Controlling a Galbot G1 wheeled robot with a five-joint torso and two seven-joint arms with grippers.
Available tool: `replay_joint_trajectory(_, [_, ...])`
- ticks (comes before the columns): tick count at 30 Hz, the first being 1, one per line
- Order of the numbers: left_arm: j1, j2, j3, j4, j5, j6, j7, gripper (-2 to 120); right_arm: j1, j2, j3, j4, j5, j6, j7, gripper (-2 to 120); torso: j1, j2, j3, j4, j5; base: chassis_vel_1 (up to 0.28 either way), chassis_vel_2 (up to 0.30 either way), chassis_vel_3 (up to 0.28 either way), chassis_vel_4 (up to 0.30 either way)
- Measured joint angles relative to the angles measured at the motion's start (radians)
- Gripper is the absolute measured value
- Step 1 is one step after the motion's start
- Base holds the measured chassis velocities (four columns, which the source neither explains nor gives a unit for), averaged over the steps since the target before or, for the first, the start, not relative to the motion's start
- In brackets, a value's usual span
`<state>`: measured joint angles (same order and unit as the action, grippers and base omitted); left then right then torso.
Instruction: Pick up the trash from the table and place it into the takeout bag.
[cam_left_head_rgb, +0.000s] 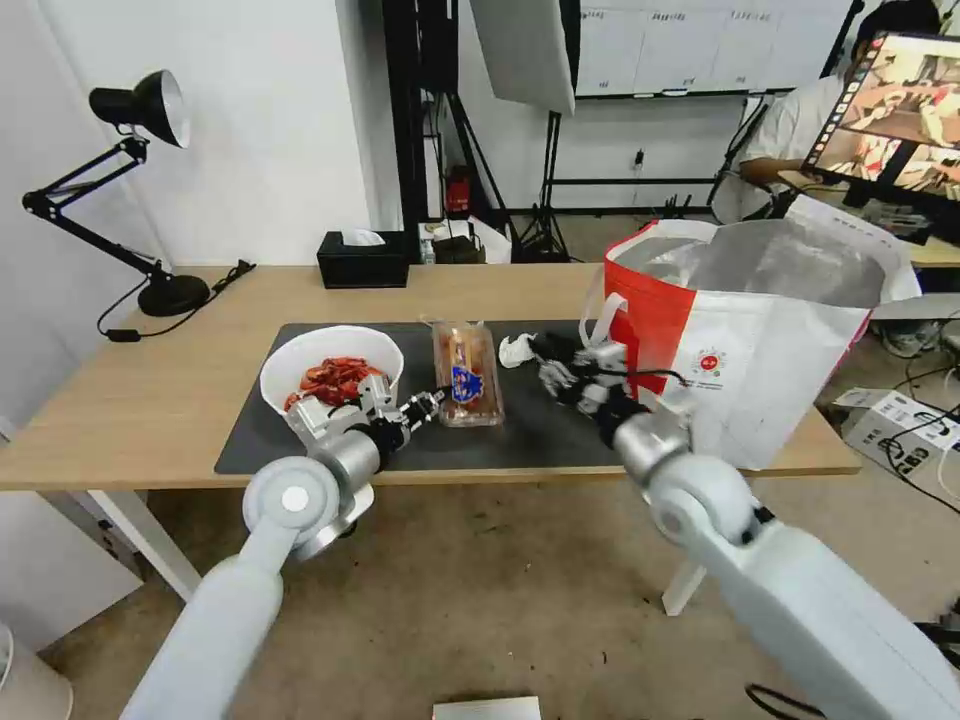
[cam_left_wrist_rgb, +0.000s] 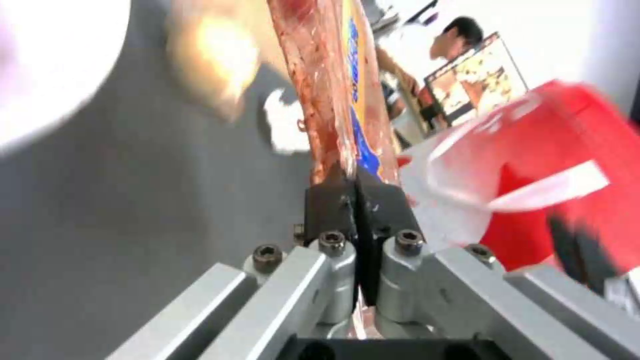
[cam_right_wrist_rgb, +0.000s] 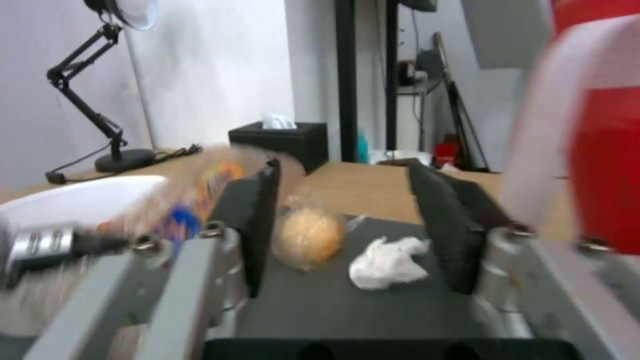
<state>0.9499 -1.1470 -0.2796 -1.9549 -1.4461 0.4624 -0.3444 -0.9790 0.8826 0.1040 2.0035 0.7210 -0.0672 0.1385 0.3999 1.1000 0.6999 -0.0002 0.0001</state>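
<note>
Trash on the dark grey mat (cam_left_head_rgb: 540, 430) is under both arms, and the clear plastic tray (cam_left_head_rgb: 467, 374) of food scraps is the piece in hand: the left gripper (cam_left_head_rgb: 432, 402) has its black pads (cam_left_wrist_rgb: 331, 202) pressed together on the tray's near edge, seen from the left wrist as a thin strip of reddish plastic running away from the closed jaws. Just beside this gripper, on its outer side, stands the white bowl (cam_left_head_rgb: 330, 362) heaped with red crayfish shells. Beyond the tray's far end lies the small beige knotted bag (cam_right_wrist_rgb: 310, 236), and next to that the crumpled white tissue (cam_left_head_rgb: 516, 349). The right gripper (cam_left_head_rgb: 556, 358) moves well above the mat with its fingers (cam_right_wrist_rgb: 260, 225) spread wide apart and nothing between them; in the right wrist view the beige bag and the tissue both sit ahead of the open jaws, apart from them. Close on the right gripper's outer side rises the takeout bag (cam_left_head_rgb: 760, 340), white and red with a silver lining, its mouth open and a white loop handle (cam_left_head_rgb: 605, 320) hanging towards the gripper. Farther back on the light-wood table (cam_left_head_rgb: 120, 400) are a black tissue box (cam_left_head_rgb: 364, 260) and a black desk lamp (cam_left_head_rgb: 140, 190).
</note>
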Motion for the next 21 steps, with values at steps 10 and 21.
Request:
replay_joint_trajectory(10, [-0.050,0.039,-0.009,-0.039,0.053,-0.078,0.019,0,-0.181,-0.033,0.105,0.111,-0.049,0.044,0.013,89,0.000,0.000,0.000,0.0003,-0.0001,0.000,0.000,0.000,0.000])
replay_joint_trajectory(21, [-0.249,0.177,0.072,-0.051,0.098,-0.190,0.104,0,-0.602,0.046,0.219,0.157,-0.251,0.261,0.017,100,0.000,0.000,0.000,0.0003,0.0000,0.000,0.000,0.000,0.000])
